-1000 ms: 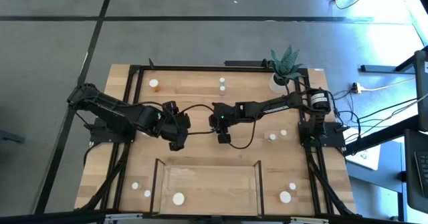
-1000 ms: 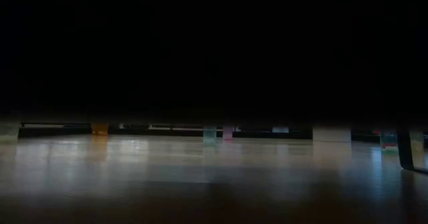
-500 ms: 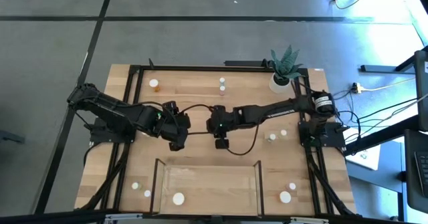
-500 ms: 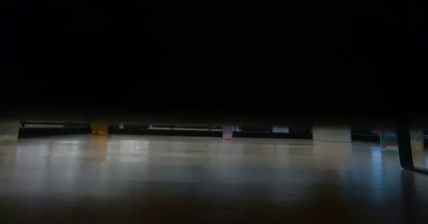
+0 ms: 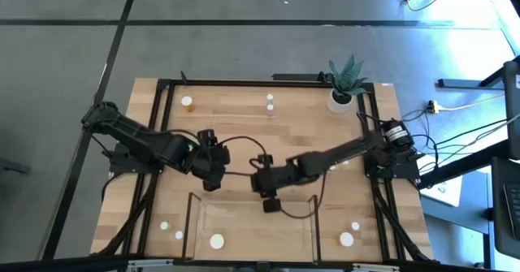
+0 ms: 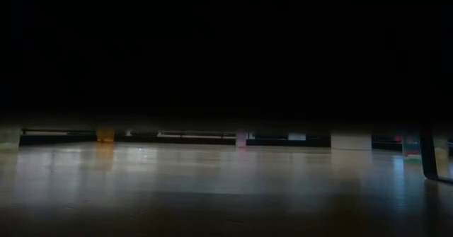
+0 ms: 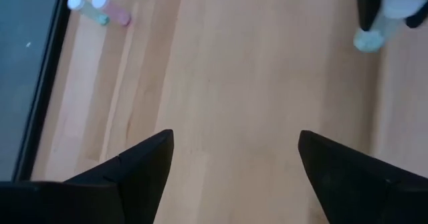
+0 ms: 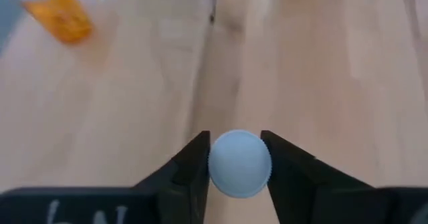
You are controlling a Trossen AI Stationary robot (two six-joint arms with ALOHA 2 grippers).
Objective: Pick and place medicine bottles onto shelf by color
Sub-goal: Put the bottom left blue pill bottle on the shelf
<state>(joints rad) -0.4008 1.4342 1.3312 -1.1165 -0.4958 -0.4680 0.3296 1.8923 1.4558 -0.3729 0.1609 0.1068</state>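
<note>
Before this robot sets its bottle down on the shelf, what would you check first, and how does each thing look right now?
1. Right hand grips the bottle by its white cap: ok.
2. Right hand over the shelf: ok, at its far edge.
3. Shelf spot below is free: ok.
4. Left hand open and holding nothing: ok.
5. Left hand out of the way: not ok, it sits close beside the right.
6. Bottle colour matches the planned spot: cannot tell.

A robotics lab or test room by its look: a light-wood worktop edged in black metal framing stands on a smooth grey floor, with loose cables trailing off one side and a potted plant as decoration.
</note>
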